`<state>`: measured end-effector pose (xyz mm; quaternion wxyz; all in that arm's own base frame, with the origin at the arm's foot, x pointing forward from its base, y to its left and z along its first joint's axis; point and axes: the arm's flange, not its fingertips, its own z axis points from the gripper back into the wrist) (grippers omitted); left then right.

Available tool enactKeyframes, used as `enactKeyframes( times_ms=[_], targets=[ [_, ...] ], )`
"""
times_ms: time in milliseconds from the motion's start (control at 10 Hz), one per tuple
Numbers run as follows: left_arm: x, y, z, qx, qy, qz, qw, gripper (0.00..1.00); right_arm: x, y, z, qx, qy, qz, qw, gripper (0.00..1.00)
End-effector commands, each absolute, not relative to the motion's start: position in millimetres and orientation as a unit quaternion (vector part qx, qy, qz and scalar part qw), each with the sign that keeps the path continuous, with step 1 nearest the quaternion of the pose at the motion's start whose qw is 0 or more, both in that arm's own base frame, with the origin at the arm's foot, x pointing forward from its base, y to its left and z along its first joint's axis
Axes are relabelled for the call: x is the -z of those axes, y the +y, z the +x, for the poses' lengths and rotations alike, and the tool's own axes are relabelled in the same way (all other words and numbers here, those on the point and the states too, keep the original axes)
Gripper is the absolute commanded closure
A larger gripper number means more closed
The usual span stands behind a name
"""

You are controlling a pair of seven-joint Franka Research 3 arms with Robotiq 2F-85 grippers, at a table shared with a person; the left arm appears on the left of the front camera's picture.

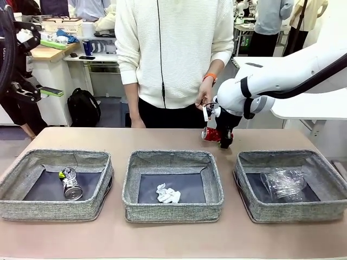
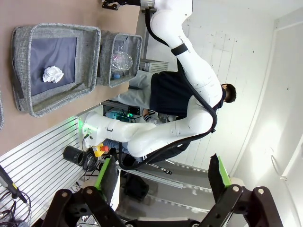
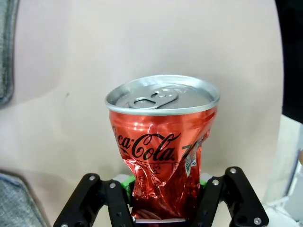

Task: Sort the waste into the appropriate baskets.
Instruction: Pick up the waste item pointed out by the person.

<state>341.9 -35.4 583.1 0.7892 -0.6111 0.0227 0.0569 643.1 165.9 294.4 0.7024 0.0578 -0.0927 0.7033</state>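
The right arm [image 1: 282,76] reaches in from the right side across the far part of the counter [image 1: 173,238], its wrist bent so that the right pincer [image 1: 223,136] points down and toward the person's side. That pincer is pinching the crushed red can [image 1: 211,134] by its crumpled lower half; in the right wrist view the can [image 3: 163,142] stands between the two fingers [image 3: 113,198], its silver top and pull tab facing the camera, its base cut off by the bottom edge. The can lies on the bare counter behind the gap between the middle basket [image 1: 172,157] and the right basket [image 1: 255,208]. The person's hand [image 1: 204,98] is just behind the wrist, partly hidden by it. The left basket [image 1: 16,203] holds the dark printed can [image 1: 69,183] lying on its side, the middle one the white paper wad [image 1: 167,194], the right one the clear plastic cup [image 1: 282,183], whose outline is hard to make out. In the left wrist view the left pincer [image 2: 161,182] is spread wide, nothing between its green-padded fingers [image 2: 218,171], aimed away from the counter at the right arm's base.
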Motion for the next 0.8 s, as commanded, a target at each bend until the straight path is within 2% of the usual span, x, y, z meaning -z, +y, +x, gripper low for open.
enactKeyframes(
  times_ms=[0, 200, 400, 500, 700],
  targets=[
    [-583, -35, 341, -0.047, 0.017, -0.620, 0.783, 0.00, -308, 163, 633, -0.709, -0.067, 0.057, 0.700, 1.00],
    [-583, -35, 341, -0.047, 0.017, -0.620, 0.783, 0.00, -358, 154, 598, -0.695, -0.043, 0.018, 0.718, 1.00],
    [-583, -35, 341, -0.047, 0.017, -0.620, 0.783, 0.00, -439, 132, 531, -0.650, -0.029, 0.053, 0.758, 1.00],
    [-583, -35, 341, -0.047, 0.017, -0.620, 0.783, 0.00, -477, 129, 495, -0.593, -0.015, 0.084, 0.801, 1.00],
    [-583, -35, 341, -0.047, 0.017, -0.620, 0.783, 0.00, -524, 156, 435, -0.419, -0.058, 0.098, 0.901, 1.00]
  ],
)
